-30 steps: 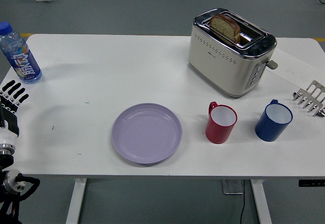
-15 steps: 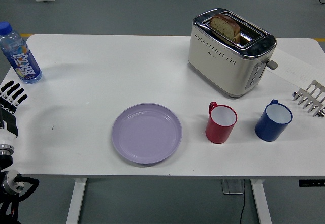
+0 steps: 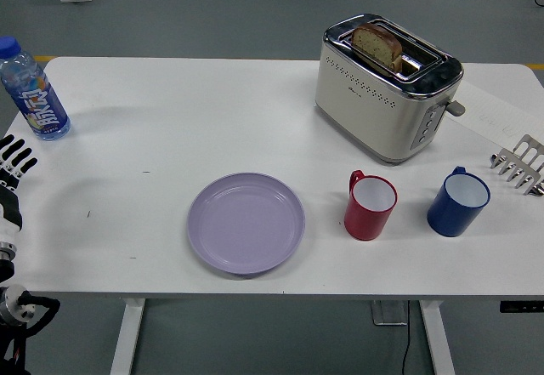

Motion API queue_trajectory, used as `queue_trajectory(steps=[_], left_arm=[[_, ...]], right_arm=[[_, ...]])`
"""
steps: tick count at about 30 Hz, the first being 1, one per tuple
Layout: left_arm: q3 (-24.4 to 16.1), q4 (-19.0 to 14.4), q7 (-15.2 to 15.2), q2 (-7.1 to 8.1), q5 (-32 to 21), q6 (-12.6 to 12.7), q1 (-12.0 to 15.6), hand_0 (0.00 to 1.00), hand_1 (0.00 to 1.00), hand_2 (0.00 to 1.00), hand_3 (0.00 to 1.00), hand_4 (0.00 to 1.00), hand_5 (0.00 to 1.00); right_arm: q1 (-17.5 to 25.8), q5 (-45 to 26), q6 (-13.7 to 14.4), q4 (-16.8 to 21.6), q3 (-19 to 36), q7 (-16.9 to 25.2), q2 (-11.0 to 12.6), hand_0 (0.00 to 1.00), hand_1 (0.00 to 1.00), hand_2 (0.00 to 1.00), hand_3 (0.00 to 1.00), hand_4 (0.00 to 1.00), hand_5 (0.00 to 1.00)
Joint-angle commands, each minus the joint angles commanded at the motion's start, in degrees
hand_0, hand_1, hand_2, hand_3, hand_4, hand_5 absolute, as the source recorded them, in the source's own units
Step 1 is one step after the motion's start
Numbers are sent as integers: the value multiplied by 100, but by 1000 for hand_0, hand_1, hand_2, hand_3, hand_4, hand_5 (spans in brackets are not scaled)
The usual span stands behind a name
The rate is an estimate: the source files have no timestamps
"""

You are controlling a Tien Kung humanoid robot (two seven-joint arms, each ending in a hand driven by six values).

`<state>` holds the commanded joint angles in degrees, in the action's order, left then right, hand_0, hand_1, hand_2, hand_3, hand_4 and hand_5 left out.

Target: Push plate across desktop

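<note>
The left hand [image 3: 15, 158], fingers spread and empty, has slid further off the frame's left edge. The plate [image 3: 246, 223] lies unmoved at lower centre of the worktop [image 3: 212, 111], so no push is under way

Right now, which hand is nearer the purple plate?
Left. The left hand sits at the table's left edge, well left of the purple plate and not touching it. The right hand is out of view.

Bright, even overhead light, sharp focus throughout; soft short shadows under plate [image 3: 246, 222] and cups on white table [image 3: 170, 120]; mild glare on toaster [image 3: 387, 86] chrome top; no blur
</note>
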<state>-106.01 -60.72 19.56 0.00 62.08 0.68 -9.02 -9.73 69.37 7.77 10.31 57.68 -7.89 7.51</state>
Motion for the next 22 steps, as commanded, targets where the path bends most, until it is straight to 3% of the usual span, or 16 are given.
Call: queue_trajectory(steps=[22], left_arm=[[-10,-24,-9,0,63,-17,-62,633,682,679,630,613,974]], right_arm=[[-57,26,-1,0,20,-7,15,656,621,690,628,240,134]])
